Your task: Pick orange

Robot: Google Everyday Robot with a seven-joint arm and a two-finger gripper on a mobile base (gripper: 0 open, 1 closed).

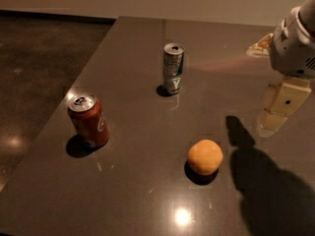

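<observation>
The orange (204, 157) is a round orange-yellow fruit lying on the dark table (138, 191), right of the middle and toward the front. My gripper (273, 123) hangs at the right edge of the view, above the table, to the right of the orange and a little behind it, clearly apart from it. Its shadow falls on the table just right of the orange. The gripper holds nothing that I can see.
A red soda can (88, 120) stands at the front left of the table. A slim silver and green can (173, 69) stands upright behind the orange, near the middle. The table's left edge drops to a dark floor (39, 73).
</observation>
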